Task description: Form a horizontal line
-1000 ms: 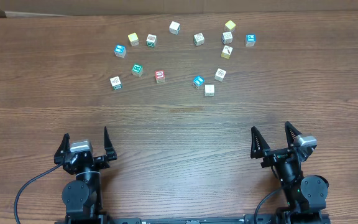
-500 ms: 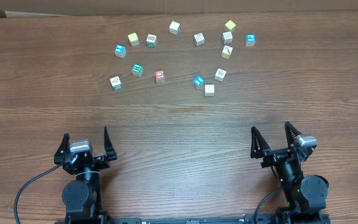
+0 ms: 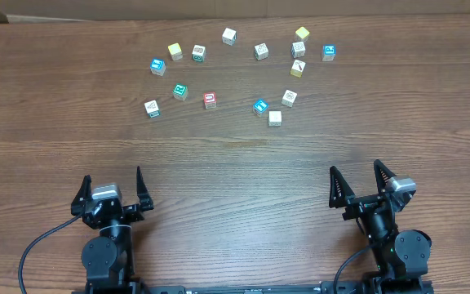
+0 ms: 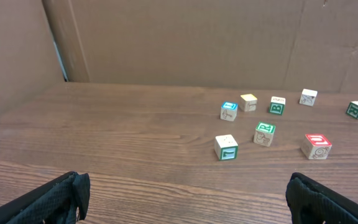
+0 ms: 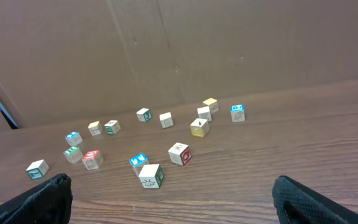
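Observation:
No row of touching cubes shows; the small wooden cubes lie loose and apart on the far half of the table. A white-green cube [image 3: 152,108] [image 4: 226,147], a teal cube [image 3: 180,91] [image 4: 265,134] and a red cube [image 3: 210,100] [image 4: 316,146] sit left of centre. A yellow cube [image 3: 175,51] [image 4: 248,102] lies behind them. My left gripper [image 3: 113,184] [image 4: 182,199] is open and empty at the near left. My right gripper [image 3: 356,175] [image 5: 169,199] is open and empty at the near right. Both are far from the cubes.
Several other loose cubes lie to the right: a blue one [image 3: 260,106] [image 5: 139,162], a white one [image 3: 275,118] [image 5: 150,175], a yellow one [image 3: 298,69] [image 5: 199,127]. A brown cardboard wall [image 4: 185,37] stands behind the table's far edge.

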